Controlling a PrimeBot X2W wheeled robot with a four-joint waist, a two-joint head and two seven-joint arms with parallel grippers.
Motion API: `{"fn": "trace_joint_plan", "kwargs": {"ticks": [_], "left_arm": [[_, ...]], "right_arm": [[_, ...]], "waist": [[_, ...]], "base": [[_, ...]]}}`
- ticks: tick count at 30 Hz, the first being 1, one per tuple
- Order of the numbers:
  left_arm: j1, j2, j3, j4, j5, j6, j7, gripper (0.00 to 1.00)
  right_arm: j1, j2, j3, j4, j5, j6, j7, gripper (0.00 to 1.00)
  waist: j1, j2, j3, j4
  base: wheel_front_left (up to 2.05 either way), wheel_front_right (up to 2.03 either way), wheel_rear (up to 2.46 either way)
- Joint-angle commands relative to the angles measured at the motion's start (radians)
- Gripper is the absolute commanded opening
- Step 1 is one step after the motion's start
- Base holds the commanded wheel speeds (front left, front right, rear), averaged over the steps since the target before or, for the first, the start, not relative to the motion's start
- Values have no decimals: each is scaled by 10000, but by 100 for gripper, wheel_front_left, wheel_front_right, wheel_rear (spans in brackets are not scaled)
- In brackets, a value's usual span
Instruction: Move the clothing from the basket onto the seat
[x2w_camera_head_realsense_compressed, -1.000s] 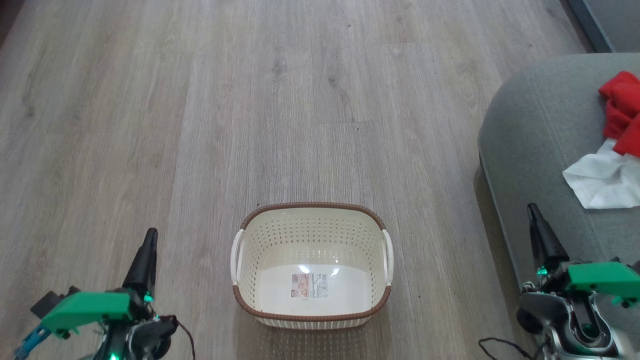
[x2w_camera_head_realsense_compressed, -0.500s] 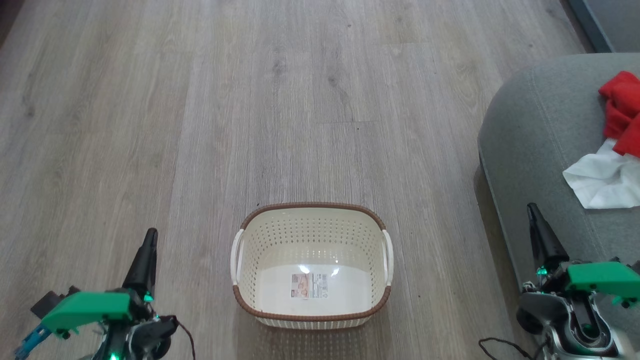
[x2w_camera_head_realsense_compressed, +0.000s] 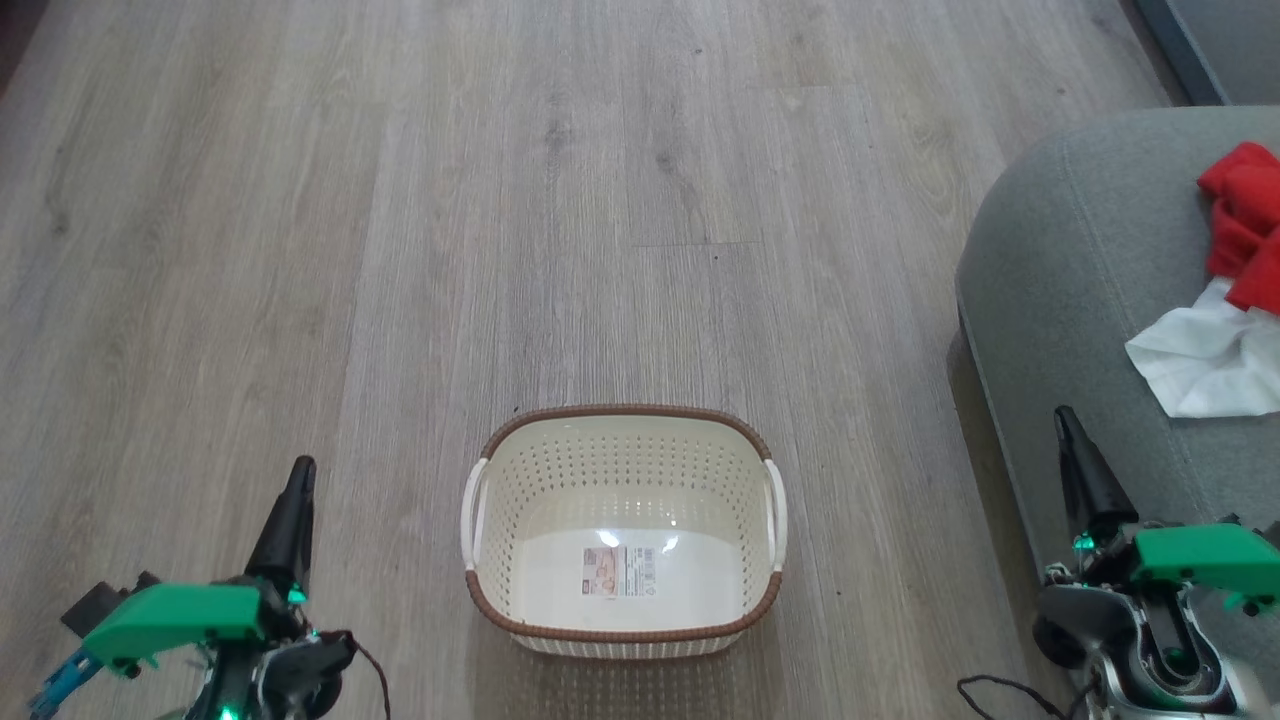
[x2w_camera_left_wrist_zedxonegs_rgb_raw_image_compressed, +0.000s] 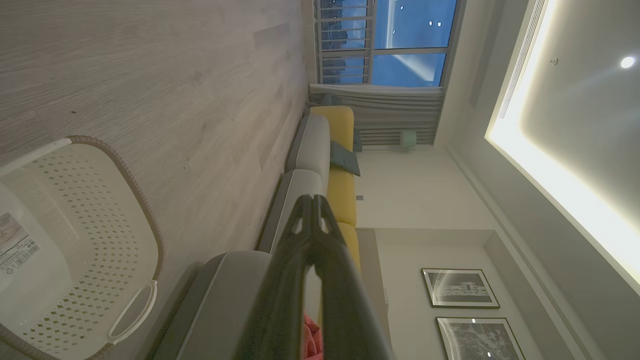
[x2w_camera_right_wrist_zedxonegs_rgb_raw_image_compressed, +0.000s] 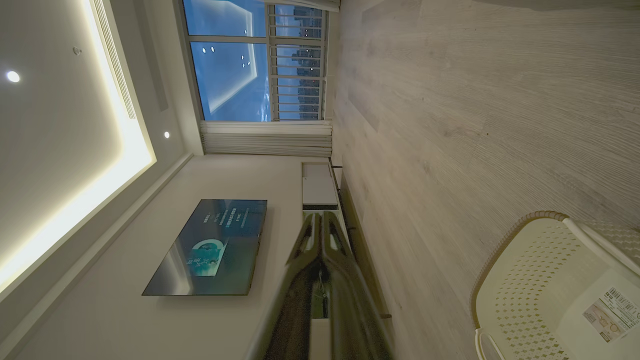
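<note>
Clothing (x2w_camera_head_realsense_compressed: 1245, 230), red and white, is heaped on the seat (x2w_camera_head_realsense_compressed: 1080, 260) at the right of the head view. The basket (x2w_camera_head_realsense_compressed: 625, 633) is set on the floor (x2w_camera_head_realsense_compressed: 400, 250), its bottom bare. Left gripper (x2w_camera_head_realsense_compressed: 302, 468) and right gripper (x2w_camera_head_realsense_compressed: 1063, 416) are held closed, fingers together, clamped on nothing.

basket (x2w_camera_head_realsense_compressed: 622, 500) cream, perforated, brown rim | clothing (x2w_camera_head_realsense_compressed: 1235, 290) red, white | seat (x2w_camera_head_realsense_compressed: 1080, 260) grey-green

Open floor (x2w_camera_head_realsense_compressed: 600, 200) around the basket (x2w_camera_head_realsense_compressed: 625, 412); seat (x2w_camera_head_realsense_compressed: 1080, 250) blocks right.
</note>
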Motion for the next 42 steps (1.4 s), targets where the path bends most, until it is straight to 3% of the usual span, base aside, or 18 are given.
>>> {"fn": "trace_joint_plan", "kwargs": {"ticks": [1, 42], "left_arm": [[-489, 156, 245, -346, -67, -90, 76, 0], [-488, 156, 244, -347, -67, -90, 76, 0]], "right_arm": [[-185, -33, 177, -391, 61, 0, 61, 0], [-185, -33, 178, -391, 62, 0, 60, 0]], "waist": [[0, -1, 0, 0], [0, -1, 0, 0]], "base": [[0, 0, 0], [0, 0, 0]]}}
